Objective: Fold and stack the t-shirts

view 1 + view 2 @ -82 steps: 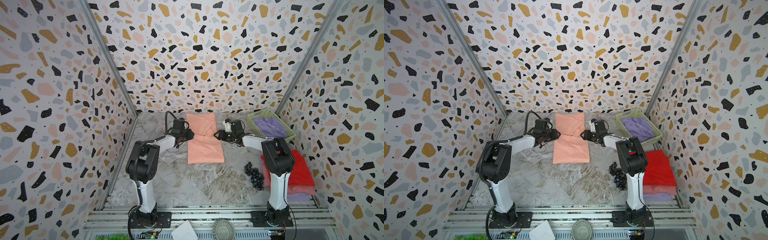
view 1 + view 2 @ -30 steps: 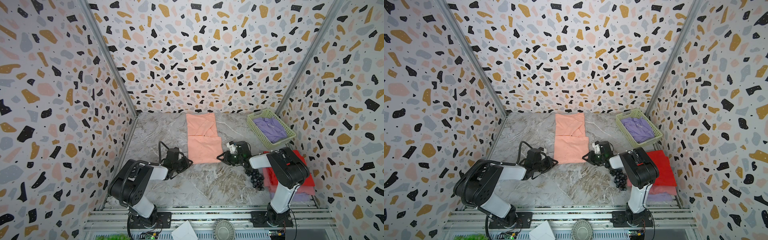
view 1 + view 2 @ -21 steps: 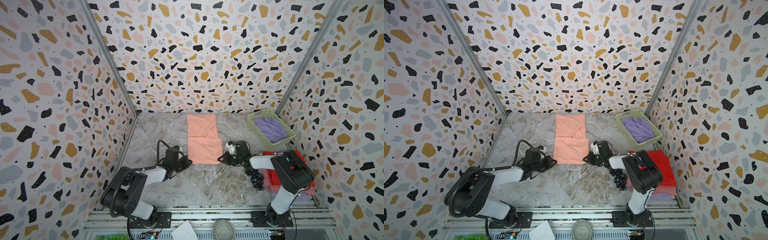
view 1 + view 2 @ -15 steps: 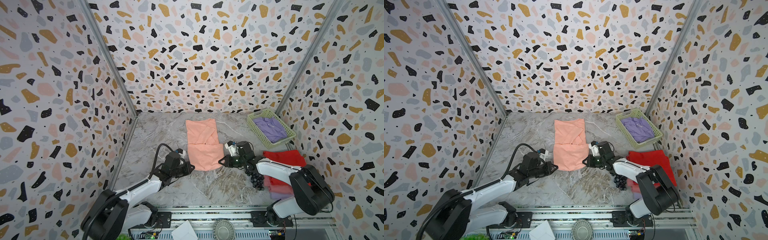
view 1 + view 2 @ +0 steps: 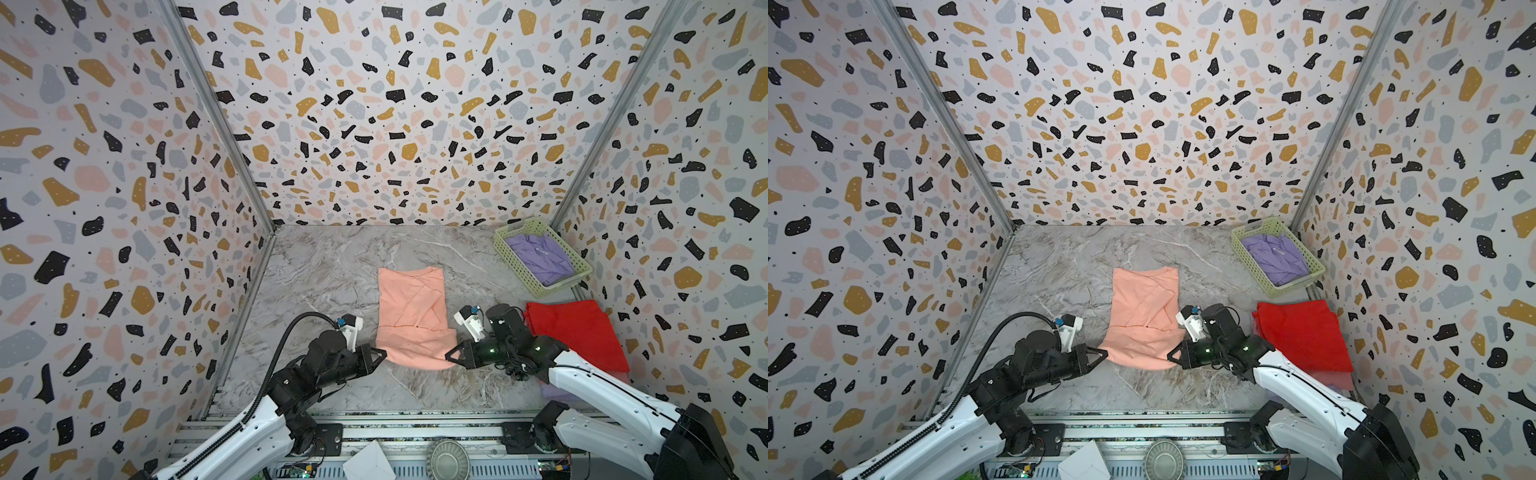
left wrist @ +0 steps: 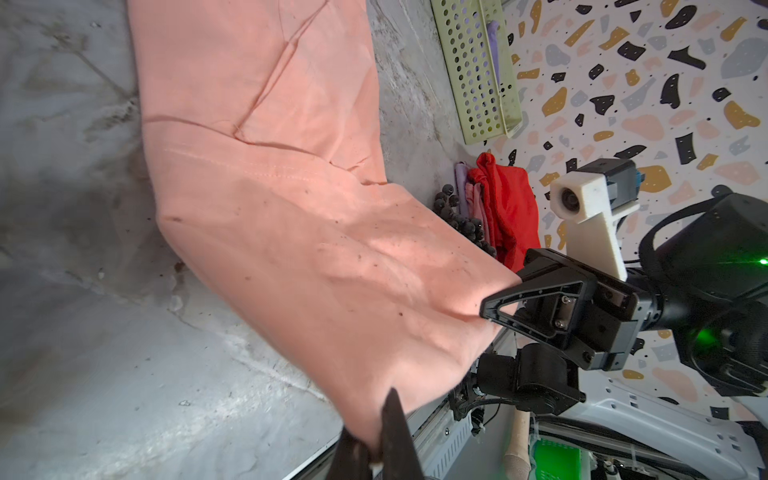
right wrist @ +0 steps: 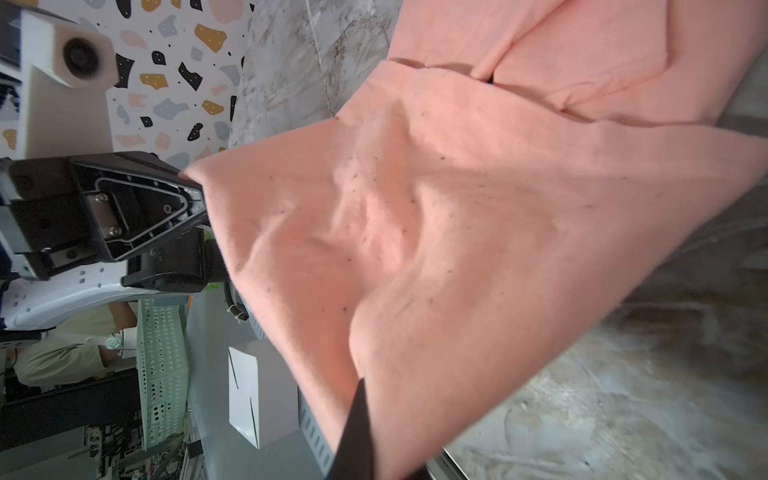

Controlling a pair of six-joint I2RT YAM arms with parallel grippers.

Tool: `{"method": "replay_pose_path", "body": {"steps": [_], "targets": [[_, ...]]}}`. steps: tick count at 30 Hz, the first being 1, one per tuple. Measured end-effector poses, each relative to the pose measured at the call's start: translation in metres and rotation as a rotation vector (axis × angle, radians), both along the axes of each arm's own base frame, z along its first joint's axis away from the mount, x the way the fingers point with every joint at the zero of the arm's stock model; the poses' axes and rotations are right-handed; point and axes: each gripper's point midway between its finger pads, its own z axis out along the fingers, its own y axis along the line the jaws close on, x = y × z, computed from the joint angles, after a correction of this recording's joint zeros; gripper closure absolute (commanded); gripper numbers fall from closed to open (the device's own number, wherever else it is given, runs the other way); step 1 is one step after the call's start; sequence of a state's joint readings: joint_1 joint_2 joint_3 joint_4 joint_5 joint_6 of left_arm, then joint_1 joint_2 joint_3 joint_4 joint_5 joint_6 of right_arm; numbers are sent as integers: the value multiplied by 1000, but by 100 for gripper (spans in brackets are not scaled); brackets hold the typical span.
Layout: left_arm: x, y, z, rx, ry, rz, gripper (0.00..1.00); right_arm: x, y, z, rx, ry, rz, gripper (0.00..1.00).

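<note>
The soft peach cotton t-shirt [image 5: 409, 307] lay mid-table on the grey marble tabletop [image 5: 332, 266], its near hem lifted. The left gripper [image 5: 381, 354] was clamped on the near-left corner and the right gripper [image 5: 449, 356] on the near-right. Both pinches looked shallow, so a corner could slip free. Uneven travel toward the far edge would likely skew the fold or open the tucked sleeves.

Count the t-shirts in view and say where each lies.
5. A peach shirt lies on the table; a purple shirt sits in the basket; at the right a red shirt tops a pink shirt and a lilac shirt. Others may be hidden underneath.
</note>
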State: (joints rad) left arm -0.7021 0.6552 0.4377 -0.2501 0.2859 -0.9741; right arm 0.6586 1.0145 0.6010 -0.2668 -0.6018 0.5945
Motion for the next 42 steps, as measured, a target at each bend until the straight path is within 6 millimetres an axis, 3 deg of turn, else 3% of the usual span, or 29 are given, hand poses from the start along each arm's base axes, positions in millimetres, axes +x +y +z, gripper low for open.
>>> {"method": "replay_pose_path", "body": {"steps": [5, 11, 19, 25, 26, 27, 30, 31, 35, 38, 42], "targets": [[27, -10, 26, 77, -87, -18, 100, 25, 19, 28, 51, -36, 2, 97], [87, -12, 38, 149, -157, 19, 100, 80, 33, 48, 126, -73, -44, 97], [176, 3, 27, 190, -158, 85, 100, 171, 31, 25, 200, -13, -129, 97], [262, -12, 7, 172, -140, 54, 77, 257, 25, -2, 241, 27, -197, 92], [276, -15, 2, 163, -138, 48, 74, 271, 21, -10, 245, 35, -217, 90], [292, -19, -6, 155, -130, 42, 69, 284, 16, -17, 249, 43, -241, 79], [332, -29, -25, 144, -115, 30, 59, 320, -4, -38, 258, 62, -316, 26], [346, -30, -30, 150, -115, 33, 56, 332, -12, -44, 262, 66, -338, 20], [380, -20, -40, 186, -118, 84, 55, 367, -38, -52, 299, 42, -406, 19], [385, -1, -41, 201, -109, 146, 55, 376, -56, -44, 314, 14, -437, 19], [381, 17, -39, 222, -106, 195, 54, 373, -57, -26, 309, -39, -419, 19]]}}
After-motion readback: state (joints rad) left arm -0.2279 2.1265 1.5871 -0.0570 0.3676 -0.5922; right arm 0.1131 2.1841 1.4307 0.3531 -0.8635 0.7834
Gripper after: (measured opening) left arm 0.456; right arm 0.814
